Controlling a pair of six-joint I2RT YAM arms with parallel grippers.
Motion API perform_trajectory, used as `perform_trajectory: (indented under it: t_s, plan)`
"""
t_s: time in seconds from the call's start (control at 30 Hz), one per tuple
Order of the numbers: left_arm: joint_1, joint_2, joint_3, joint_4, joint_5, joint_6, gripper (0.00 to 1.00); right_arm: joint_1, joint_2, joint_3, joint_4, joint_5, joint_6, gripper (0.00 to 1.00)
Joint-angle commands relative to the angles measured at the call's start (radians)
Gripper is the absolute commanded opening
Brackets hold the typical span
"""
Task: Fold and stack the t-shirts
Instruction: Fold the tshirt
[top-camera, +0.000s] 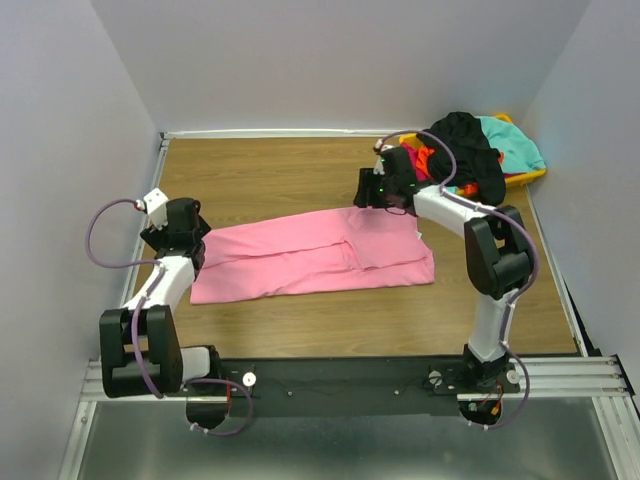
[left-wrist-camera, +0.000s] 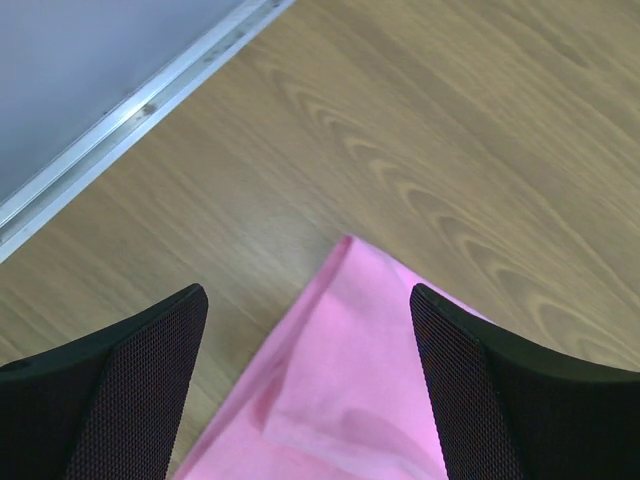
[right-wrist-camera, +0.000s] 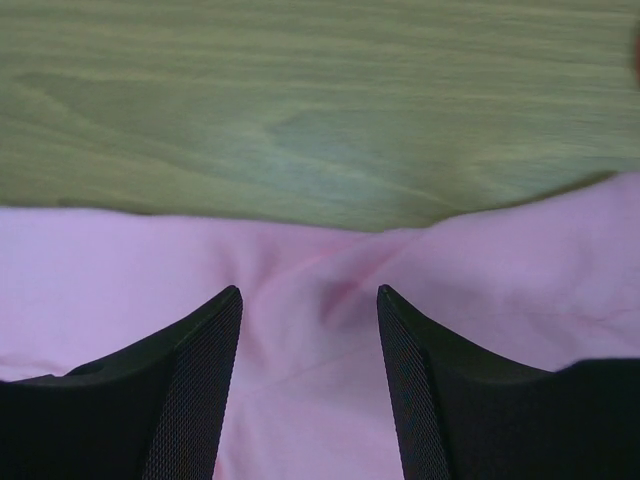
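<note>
1. folded lengthwise mid-table (top-camera: 260, 170): pink t-shirt (top-camera: 310, 255).
2. left gripper (left-wrist-camera: 308, 295): released, wide over its left corner.
3. right gripper (right-wrist-camera: 308, 292): released, above its far edge.
4. heaped in yellow bin (top-camera: 530, 178): other t-shirts (top-camera: 470, 150).

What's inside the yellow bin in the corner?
The yellow bin holds a black t-shirt on top, a teal t-shirt beside it, and an orange-red t-shirt peeking out. Anything underneath is covered.

Even bright light, soft shadows, slight blur
</note>
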Motion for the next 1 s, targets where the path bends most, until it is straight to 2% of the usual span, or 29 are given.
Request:
perform_trajectory:
  t_s: [0.0, 0.13, 0.43, 0.63, 0.97]
  plan:
    - [0.043, 0.035, -0.016, 0.043, 0.068, -0.018, 0.88, -0.079, -0.004, -0.057, 0.048, -0.081, -0.002, 0.64]
    - [0.091, 0.111, 0.007, 0.078, 0.19, 0.007, 0.8, -0.126, -0.014, -0.119, 0.072, -0.075, 0.006, 0.64]
    - [0.123, 0.24, 0.059, 0.108, 0.295, 0.053, 0.75, -0.249, -0.077, -0.2, 0.123, -0.057, 0.012, 0.64]
    - [0.141, 0.288, 0.091, 0.112, 0.333, 0.067, 0.74, -0.281, -0.077, -0.154, 0.121, -0.061, 0.01, 0.64]
    - [0.164, 0.346, 0.131, 0.115, 0.379, 0.084, 0.73, -0.323, 0.055, -0.019, 0.131, -0.152, 0.012, 0.64]
